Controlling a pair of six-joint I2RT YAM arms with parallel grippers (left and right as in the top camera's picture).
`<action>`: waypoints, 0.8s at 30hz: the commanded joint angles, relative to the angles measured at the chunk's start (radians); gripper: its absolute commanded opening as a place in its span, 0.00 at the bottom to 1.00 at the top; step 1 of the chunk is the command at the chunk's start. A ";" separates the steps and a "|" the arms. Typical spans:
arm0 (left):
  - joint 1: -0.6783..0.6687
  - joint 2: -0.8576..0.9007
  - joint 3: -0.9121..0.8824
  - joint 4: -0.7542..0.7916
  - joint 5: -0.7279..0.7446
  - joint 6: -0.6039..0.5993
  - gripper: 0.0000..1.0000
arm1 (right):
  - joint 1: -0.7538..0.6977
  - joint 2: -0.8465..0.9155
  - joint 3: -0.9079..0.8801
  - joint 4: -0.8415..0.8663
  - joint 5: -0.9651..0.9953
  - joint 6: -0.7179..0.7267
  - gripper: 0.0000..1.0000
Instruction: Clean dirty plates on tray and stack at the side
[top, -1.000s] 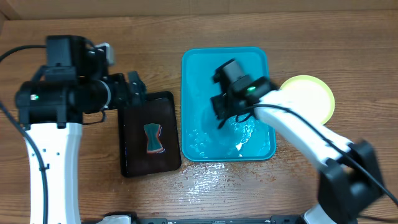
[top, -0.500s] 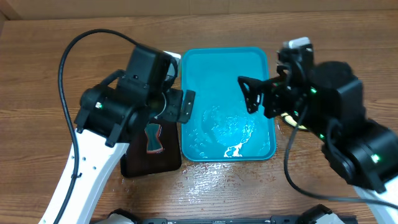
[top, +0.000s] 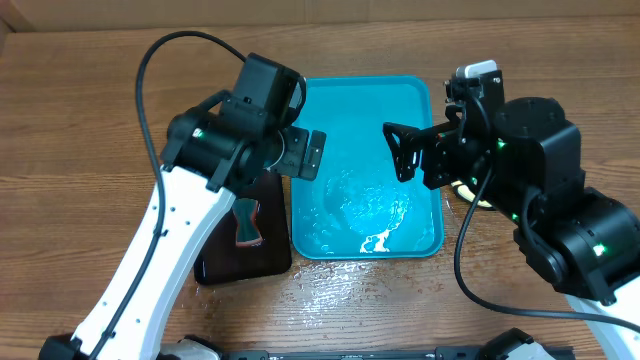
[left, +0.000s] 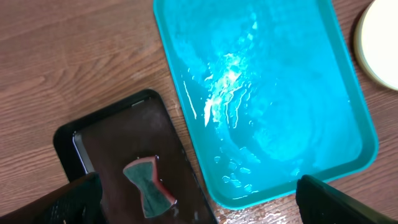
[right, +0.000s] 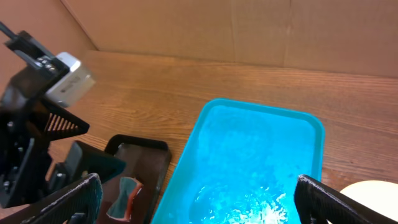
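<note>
My right arm has lifted up off the tray (top: 365, 110). My left gripper (left: 199, 186) and right gripper (right: 198, 186) are spread wide, holding nothing. The tray is wet and bare; the plates (left: 380, 37) sit just beside it. I think the job is done.

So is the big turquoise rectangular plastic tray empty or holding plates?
Empty: the turquoise tray holds only water; a pale plate lies outside it.
</note>
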 joint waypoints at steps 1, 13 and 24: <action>-0.006 0.031 0.026 0.004 -0.016 0.004 1.00 | -0.004 0.004 -0.008 0.003 0.009 0.004 1.00; -0.006 0.113 0.026 0.003 -0.016 0.004 1.00 | -0.213 -0.376 -0.433 0.326 0.064 -0.032 1.00; -0.006 0.149 0.026 0.003 -0.016 0.004 1.00 | -0.363 -0.829 -1.044 0.647 0.024 -0.030 1.00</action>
